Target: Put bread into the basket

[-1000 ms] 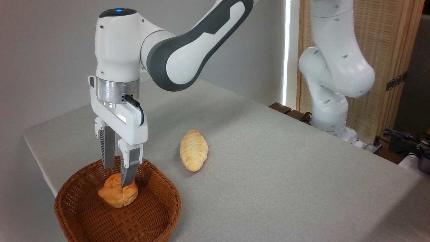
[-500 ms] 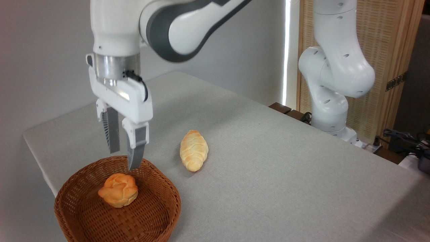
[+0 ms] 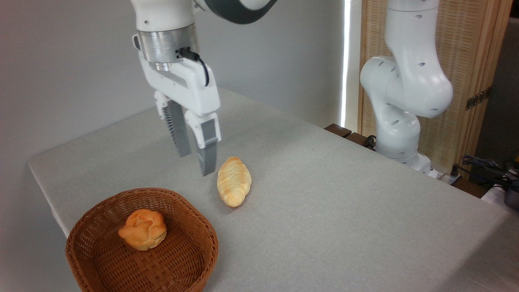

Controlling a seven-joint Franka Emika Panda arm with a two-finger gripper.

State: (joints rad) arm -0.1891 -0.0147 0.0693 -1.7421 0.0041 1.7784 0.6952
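Bread (image 3: 142, 234) lies inside the basket (image 3: 194, 263) at lower left, well below-left of the raised gripper (image 3: 196, 165), its fingers spread, empty.

1. Basket (image 3: 101, 211): bottom rim cut off by pic's lower edge.
2. Arm (image 3: 405, 81): upper links run out of frame at top.
3. Cables (image 3: 482, 166) and dark item at far right: cropped, too small to ID.
4. Table (image 3: 344, 202): right and near edges cut off.
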